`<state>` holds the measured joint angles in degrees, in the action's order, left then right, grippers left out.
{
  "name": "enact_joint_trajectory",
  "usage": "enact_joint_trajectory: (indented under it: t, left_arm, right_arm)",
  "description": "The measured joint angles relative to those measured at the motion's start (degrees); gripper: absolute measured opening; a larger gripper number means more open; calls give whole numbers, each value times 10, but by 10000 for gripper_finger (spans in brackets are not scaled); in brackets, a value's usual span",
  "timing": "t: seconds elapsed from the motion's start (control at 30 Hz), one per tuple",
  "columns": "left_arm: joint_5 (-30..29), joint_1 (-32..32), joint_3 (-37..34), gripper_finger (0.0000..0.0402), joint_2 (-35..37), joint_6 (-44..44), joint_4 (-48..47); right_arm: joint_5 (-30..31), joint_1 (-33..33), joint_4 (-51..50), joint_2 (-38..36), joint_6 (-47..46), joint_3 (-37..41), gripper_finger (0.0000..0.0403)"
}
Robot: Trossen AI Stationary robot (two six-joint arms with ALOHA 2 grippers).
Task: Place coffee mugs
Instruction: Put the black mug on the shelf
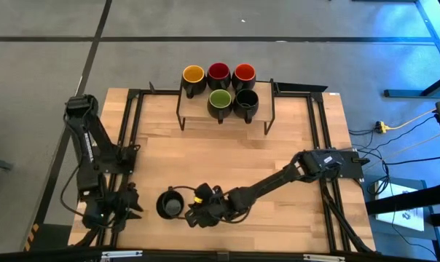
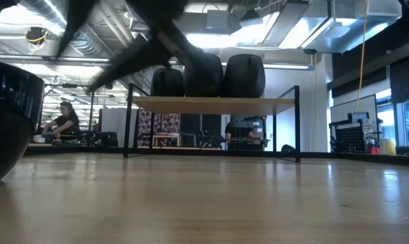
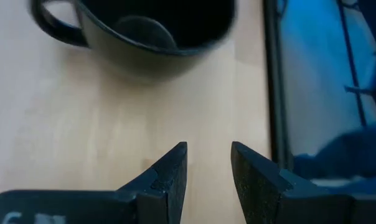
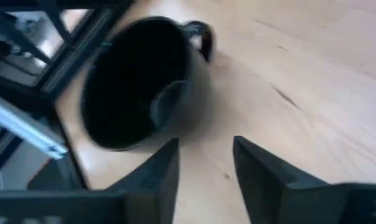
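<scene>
Near the tabletop's (image 1: 278,145) front edge, the right tool (image 1: 193,216), fingers spread, sits beside a black mug (image 1: 169,204). The left tool (image 1: 132,204) is moving, spread, near the front-left corner.

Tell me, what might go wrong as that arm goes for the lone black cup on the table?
1. The right end effector is open beside the black mug, not around it. Closing off-centre could nudge or tip the mug.
2. The left end effector is near the same mug, so the two arms might bump.
3. The wooden shelf already holds five mugs packed close; setting down a sixth could knock the green mug or another black mug.
</scene>
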<state>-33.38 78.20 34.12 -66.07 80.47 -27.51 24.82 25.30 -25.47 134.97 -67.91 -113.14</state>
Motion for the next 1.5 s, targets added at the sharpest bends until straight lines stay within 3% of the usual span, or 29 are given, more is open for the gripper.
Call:
enact_joint_trajectory:
  t: [0.13,0.27,0.4,0.8,1.5]
  left_arm:
    - [-20,-22,-4,118,-14,-9,7]
    - [-37,-50,-4,118,-34,-84,56]
    - [-35,-81,-4,118,-56,-139,93]
    - [-31,-116,-4,118,-72,-145,82]
    - [17,-157,-4,118,-59,-91,-38]
  right_arm:
    - [3,-10,-17,10,-9,0,82]
    - [36,-14,3,17,-7,-1,36]
    - [27,-14,18,33,-6,0,5]
    - [10,-13,64,42,20,0,5]
    - [-26,-4,66,42,36,0,1]
